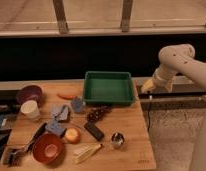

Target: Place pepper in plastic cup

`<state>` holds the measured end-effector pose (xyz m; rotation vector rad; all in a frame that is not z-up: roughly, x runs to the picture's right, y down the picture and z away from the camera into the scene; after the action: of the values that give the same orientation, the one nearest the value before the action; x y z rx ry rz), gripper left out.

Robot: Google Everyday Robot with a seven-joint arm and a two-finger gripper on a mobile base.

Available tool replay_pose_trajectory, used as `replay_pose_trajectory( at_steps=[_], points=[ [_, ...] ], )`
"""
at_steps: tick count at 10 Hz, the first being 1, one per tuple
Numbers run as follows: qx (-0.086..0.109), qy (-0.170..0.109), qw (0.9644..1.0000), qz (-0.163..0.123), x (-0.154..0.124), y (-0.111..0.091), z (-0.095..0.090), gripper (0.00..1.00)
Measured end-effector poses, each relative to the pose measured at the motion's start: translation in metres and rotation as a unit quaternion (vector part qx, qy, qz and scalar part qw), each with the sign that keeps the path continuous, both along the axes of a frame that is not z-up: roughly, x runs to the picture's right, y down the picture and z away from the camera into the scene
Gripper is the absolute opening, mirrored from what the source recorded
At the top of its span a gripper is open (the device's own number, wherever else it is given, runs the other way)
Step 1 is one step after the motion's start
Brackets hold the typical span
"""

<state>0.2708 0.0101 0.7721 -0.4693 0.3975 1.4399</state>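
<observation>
The slim orange-red pepper (66,95) lies on the wooden table (131,125), left of the green tray. The small blue-grey plastic cup (77,104) stands just right of and in front of the pepper. My gripper (147,86) hangs at the end of the white arm, off the table's right edge beside the tray's right rim. It is far from both the pepper and the cup, and nothing shows in it.
A green tray (108,98) sits at the back middle. A purple bowl (29,93) and cream cup (30,109) stand at left. A red bowl (47,147), round orange fruit (72,135), dark grapes (97,114), black bar (94,131) and metal cup (117,139) lie in front.
</observation>
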Motion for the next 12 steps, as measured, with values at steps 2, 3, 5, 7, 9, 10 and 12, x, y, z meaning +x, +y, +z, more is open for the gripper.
replay_pose_trajectory(
  at_steps=[2, 3, 5, 7, 9, 10, 12],
  points=[
    [0.006, -0.048, 0.9980, -0.041, -0.057, -0.003, -0.002, 0.80],
    [0.008, -0.071, 0.9954, -0.063, -0.084, -0.002, -0.007, 0.80],
    [0.016, -0.123, 0.9875, -0.098, -0.140, 0.003, -0.019, 0.80],
    [0.017, -0.126, 0.9866, -0.103, -0.142, 0.004, -0.020, 0.80],
    [0.017, -0.125, 0.9867, -0.103, -0.142, 0.004, -0.020, 0.80],
    [0.016, -0.127, 0.9865, -0.103, -0.143, 0.004, -0.020, 0.80],
    [0.021, -0.126, 0.9865, -0.103, -0.142, 0.003, -0.020, 0.80]
  ],
)
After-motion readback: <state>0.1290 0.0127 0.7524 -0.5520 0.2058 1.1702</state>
